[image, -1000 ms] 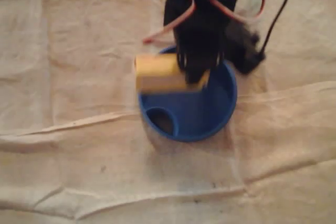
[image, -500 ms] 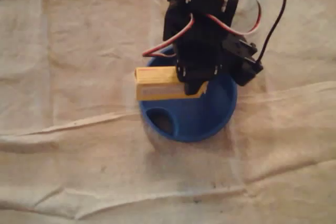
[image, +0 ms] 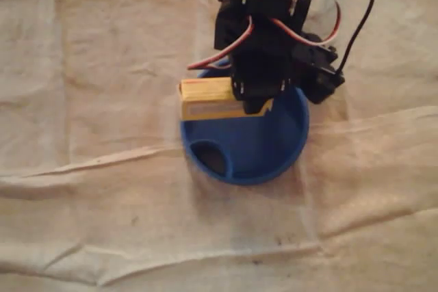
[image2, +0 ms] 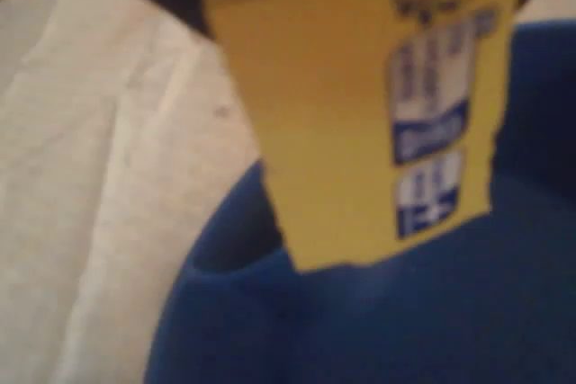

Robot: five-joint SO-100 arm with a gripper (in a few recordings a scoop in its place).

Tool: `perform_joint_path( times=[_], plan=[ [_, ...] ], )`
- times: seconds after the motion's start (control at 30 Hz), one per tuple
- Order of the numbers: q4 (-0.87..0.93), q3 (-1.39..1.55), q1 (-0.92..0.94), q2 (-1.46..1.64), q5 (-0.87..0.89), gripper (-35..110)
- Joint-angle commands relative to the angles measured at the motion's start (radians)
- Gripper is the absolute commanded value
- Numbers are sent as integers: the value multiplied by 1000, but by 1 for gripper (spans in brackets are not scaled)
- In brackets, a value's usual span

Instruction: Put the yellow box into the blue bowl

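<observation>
Yellow marks the task item. In the overhead view, the yellow rectangular cardboard box (image: pixel 207 99) lies horizontally at the upper left of the round blue plastic bowl (image: pixel 295 143), just above frame centre. The black two-finger gripper (image: pixel 256 100) reaches down from the top edge, and its fingers are closed on the right end of the box. That end sits over the bowl interior. The left end projects beyond the bowl's left rim, over the beige wrinkled cloth (image: pixel 102 203). A dark oval recess (image: pixel 209 158) shows at the lower left inside the bowl. Red, white and black wires (image: pixel 217 56) loop around the arm.

In the wrist view, the box (image2: pixel 351 105) hangs from the top edge, with blue printed labels (image2: pixel 430 159) on its right side. Its lower end is above the bowl (image2: pixel 405 321), which occupies the lower right. Its lower left corner shows inside the bowl rim. The cloth (image2: pixel 90 177) covers the left of the frame.

Hazards, as a judgement:
- Release at this position: the overhanging end may strike the rim, and the box may tip out onto the cloth.
- Further descent without a shift toward the bowl centre: the box may press on the rim and tilt or slide the bowl.
</observation>
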Motion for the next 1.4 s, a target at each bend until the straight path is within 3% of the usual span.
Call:
perform_joint_path(
  times=[0.0,0.33,0.5,0.77,0.97,1.37],
  plan=[
    [3,-54,8,46,8,18],
    [5,-55,18,57,-3,29],
    [6,-44,41,141,9,23],
    [9,-41,44,284,9,-2],
    [121,-40,35,434,9,1],
    [112,-38,29,782,11,0]
  ],
)
